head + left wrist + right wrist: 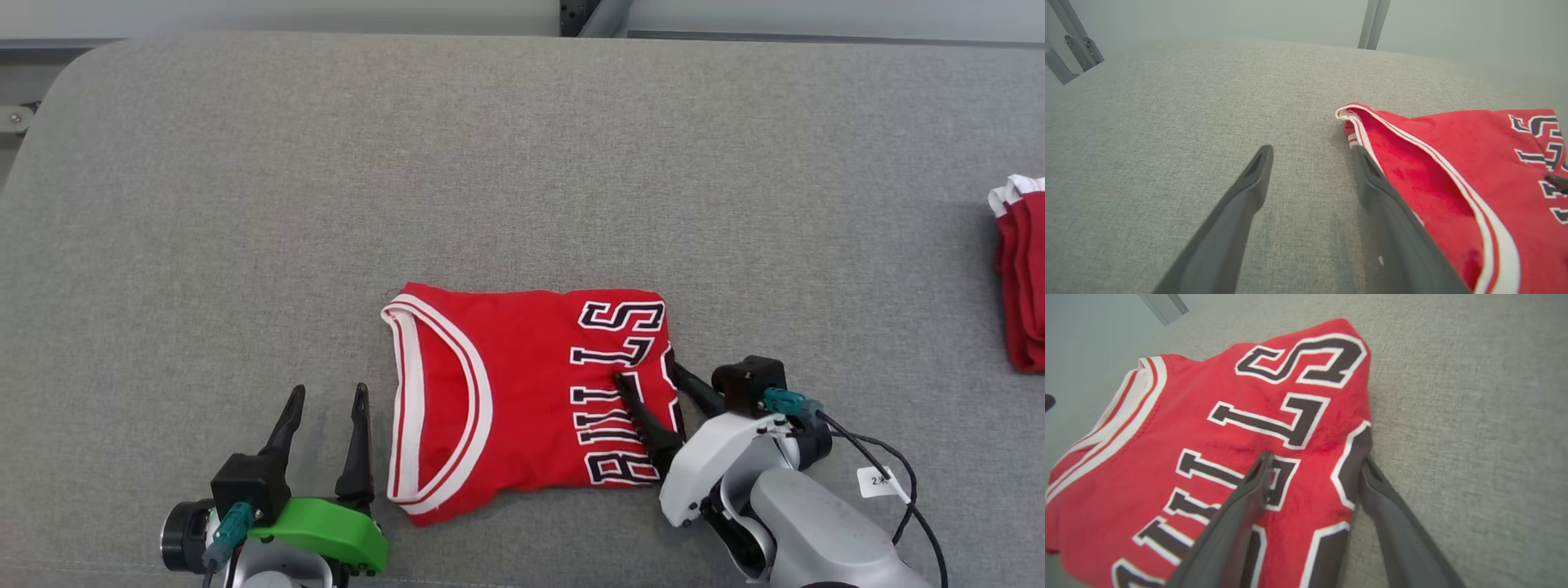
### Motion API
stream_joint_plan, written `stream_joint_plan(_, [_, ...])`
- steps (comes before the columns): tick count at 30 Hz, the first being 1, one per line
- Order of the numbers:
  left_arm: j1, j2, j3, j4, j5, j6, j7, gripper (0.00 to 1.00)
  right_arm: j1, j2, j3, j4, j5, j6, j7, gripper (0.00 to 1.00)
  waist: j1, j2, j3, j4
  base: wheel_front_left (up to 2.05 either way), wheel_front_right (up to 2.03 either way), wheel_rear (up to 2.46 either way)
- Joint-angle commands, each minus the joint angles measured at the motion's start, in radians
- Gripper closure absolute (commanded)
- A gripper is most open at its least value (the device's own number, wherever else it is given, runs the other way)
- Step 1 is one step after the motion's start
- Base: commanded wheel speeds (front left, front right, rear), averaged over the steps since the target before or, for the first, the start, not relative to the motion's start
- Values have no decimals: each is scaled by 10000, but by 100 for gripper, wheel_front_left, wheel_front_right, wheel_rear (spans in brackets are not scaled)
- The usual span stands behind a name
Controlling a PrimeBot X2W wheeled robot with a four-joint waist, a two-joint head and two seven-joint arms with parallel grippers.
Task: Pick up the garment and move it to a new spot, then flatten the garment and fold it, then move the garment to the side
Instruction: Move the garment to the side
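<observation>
Grey pad (522,163) carries the folded jersey (522,392) near its front middle. My right gripper (645,373) straddles the jersey's right edge, jaws wide, one finger on the lettering (600,398), one on the pad, gripping nothing. My left gripper (329,390) stands wide and empty beside the collar (412,384). Pinching only the top layer could spill the fold open when I shift it aside.

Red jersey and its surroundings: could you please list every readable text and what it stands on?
"BULLS": on the red jersey, in black letters edged white.
"2", the rest too small to read: on the white tag beside the right arm.
</observation>
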Motion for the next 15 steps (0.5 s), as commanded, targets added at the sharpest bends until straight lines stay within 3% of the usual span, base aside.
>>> stream_joint_plan(1, [-123, 26, 15, -19, 78, 39, 2, 0, -101, -89, 135, 191, 198, -2, 24, 33, 0, 0, 156, 201, 0, 0, 0])
stream_joint_plan(2, [-104, 26, 25, -15, 85, 43, 2, 0, -119, -115, 230, 264, 309, -2, 26, 76, 0, 0, 141, 207, 0, 0, 0])
stream_joint_plan(3, [-88, 26, 46, -11, 90, 44, 2, 0, -161, -153, 250, 289, 425, -2, 27, 100, 0, 0, 121, 205, 0, 0, 0])
stream_joint_plan(9, [69, 26, 202, 54, 124, -32, 2, 0, -193, -443, -343, 99, 462, -10, 12, 100, 0, 0, -148, -57, 0, 0, 0])
stream_joint_plan(15, [279, 27, 374, 110, 215, -172, 2, 0, 278, -356, -1195, -157, 149, -10, 9, 100, 0, 0, -675, -784, 0, 0, 0])
